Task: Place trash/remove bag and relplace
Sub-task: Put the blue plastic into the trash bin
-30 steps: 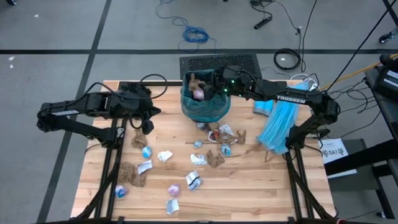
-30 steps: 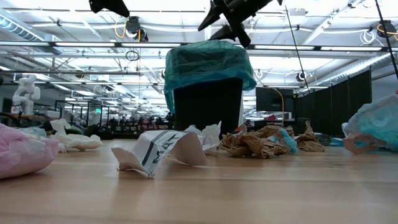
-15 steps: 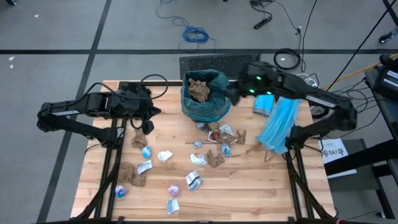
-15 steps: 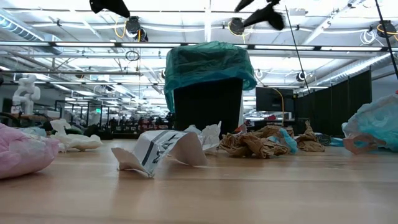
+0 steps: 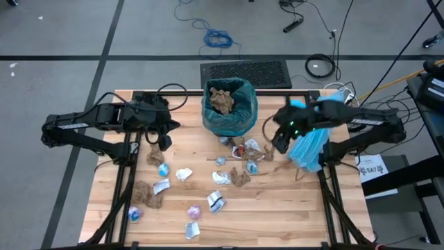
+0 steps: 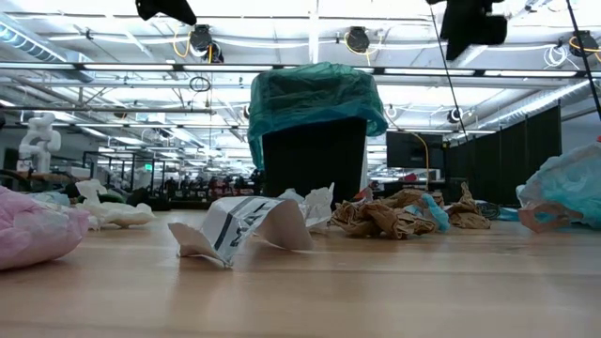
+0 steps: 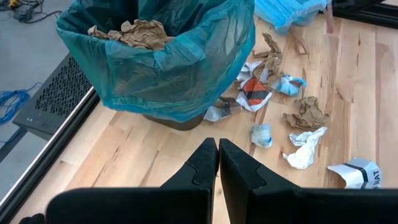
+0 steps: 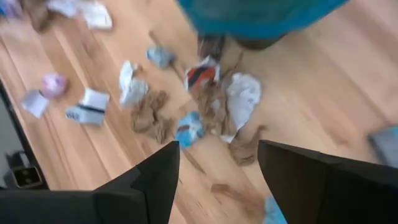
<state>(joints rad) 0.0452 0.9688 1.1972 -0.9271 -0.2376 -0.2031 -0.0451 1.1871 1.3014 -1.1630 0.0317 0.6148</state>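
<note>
The black bin, lined with the dark teal bag, stands at the table's far middle with brown paper wads inside. The bag's rim folds down over the bin's outside. Trash scraps lie across the table in front of it, brown wads and white and blue wrappers. My right gripper hovers open above the scraps to the right of the bin, fingers pointing down, nothing between them. My left gripper hangs shut and empty left of the bin.
A pale sky-blue plastic bag lies at the table's right edge, close under the right arm. More scraps lie toward the near left. A pink wad sits near the low camera. A black grille lies beyond the far edge.
My right gripper has swung from above the bin's opening toward the table's right and near side, tipping its fingers further downward, and now stands over the scraps beside the bin. The bin, bag and scraps on the table have stayed in place.
</note>
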